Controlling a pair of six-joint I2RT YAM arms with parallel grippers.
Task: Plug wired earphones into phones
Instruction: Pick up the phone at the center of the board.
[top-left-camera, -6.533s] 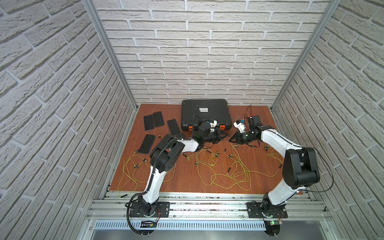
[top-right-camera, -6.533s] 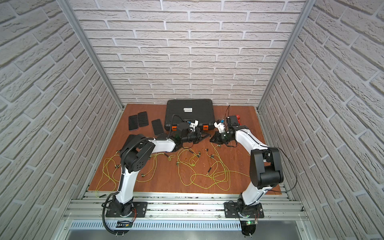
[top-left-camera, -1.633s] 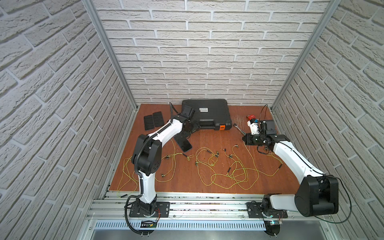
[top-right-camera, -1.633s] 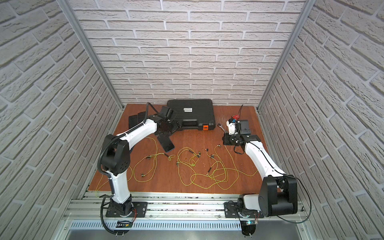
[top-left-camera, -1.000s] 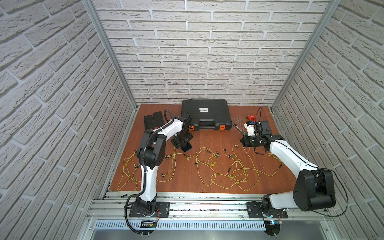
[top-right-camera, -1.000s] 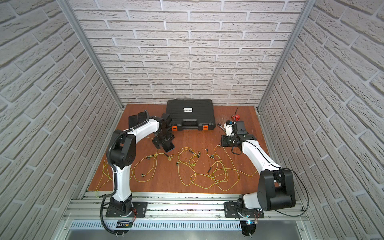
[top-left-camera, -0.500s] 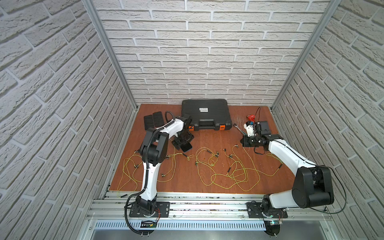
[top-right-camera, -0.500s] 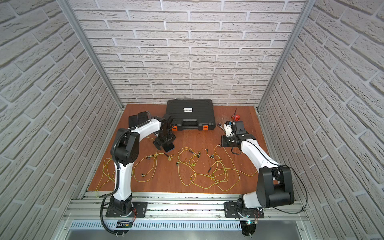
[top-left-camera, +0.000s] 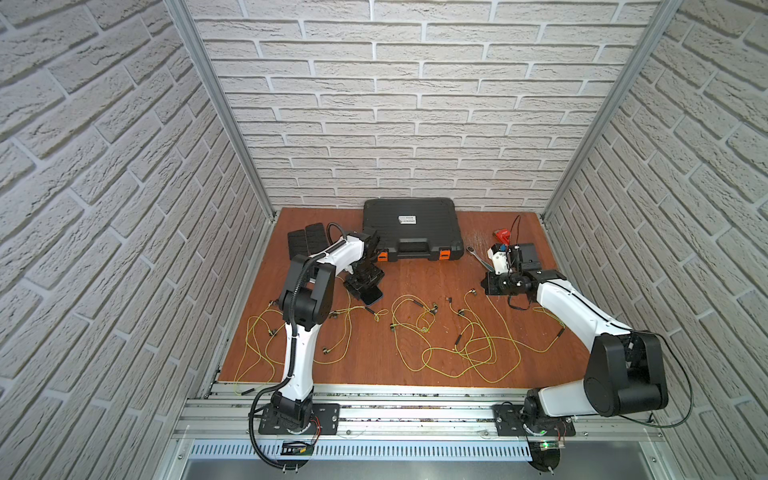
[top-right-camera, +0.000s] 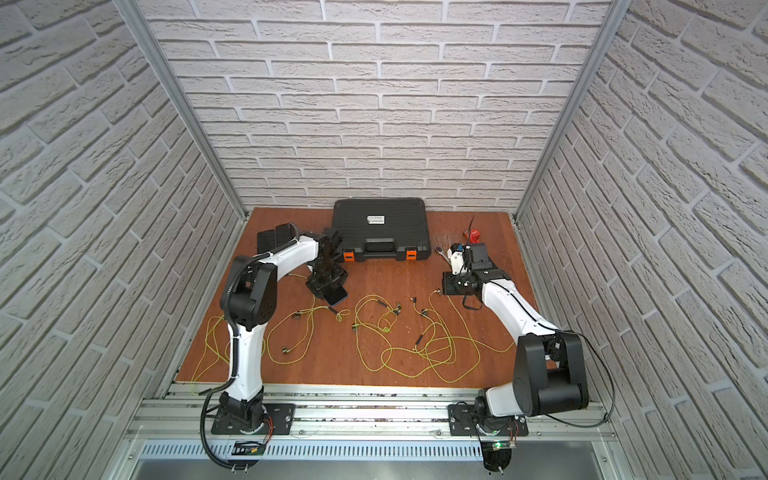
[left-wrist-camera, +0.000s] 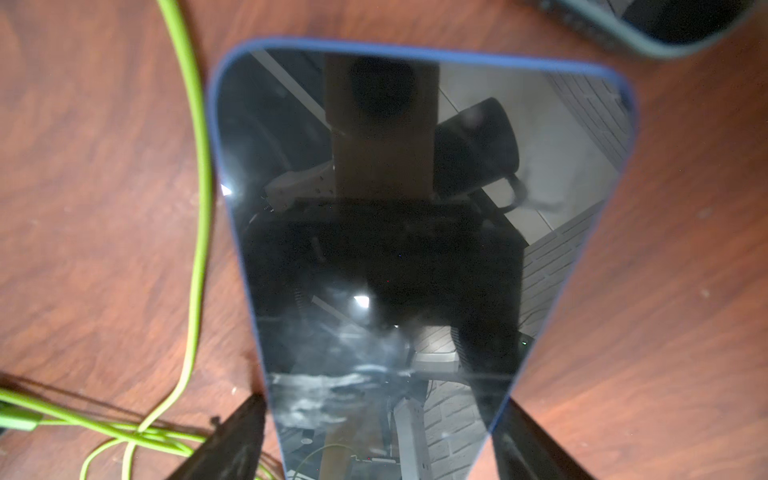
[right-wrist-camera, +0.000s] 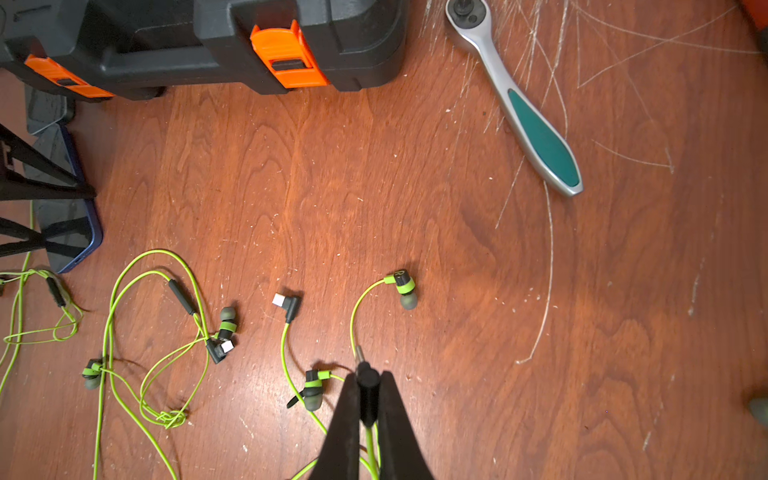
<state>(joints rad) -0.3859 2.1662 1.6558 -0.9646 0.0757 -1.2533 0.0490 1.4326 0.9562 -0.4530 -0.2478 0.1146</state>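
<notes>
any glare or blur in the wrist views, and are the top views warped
Left wrist: phone screen full of reflections, one small glare spot; right wrist: ratchet sharp, right pincer on the plug slightly soft; both top views: evenly lit, brick walls splay outward.

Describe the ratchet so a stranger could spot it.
Start at the black plastic case with orange latches at the back of the wooden table. Off its corner on the right arm's side lies a silver metal ratchet wrench. Only it has a teal grip; nearby lie thin yellow-green cords.
</notes>
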